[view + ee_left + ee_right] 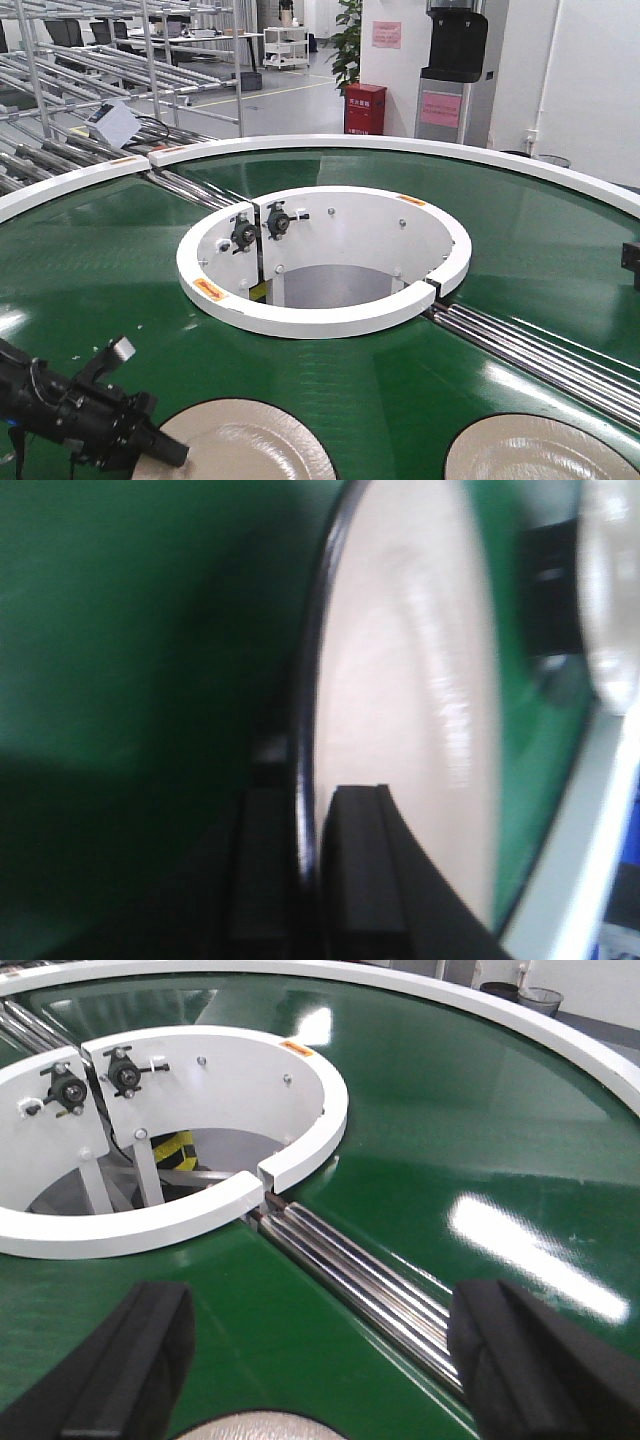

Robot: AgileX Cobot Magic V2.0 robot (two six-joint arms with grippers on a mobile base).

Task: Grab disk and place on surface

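Two pale beige disks lie on the green conveyor belt (90,260) at the near edge of the front view. My left gripper (172,452) reaches in from the bottom left to the rim of the left disk (245,445). In the left wrist view the left gripper (308,802) is shut on that disk (400,700), its dark rim pinched between the two black fingers (358,860). My right gripper (320,1298) hangs open over the belt, and the top edge of a disk (262,1428) shows below it. The right disk (548,450) is untouched. The green belt surface is in view.
The belt's white inner ring (330,315) surrounds a central opening with bearings. Steel rollers (540,350) cross the belt on the right, and also lie under my right gripper (370,1280). The tip of my right gripper shows at the right edge. The white outer rim (420,148) curves behind.
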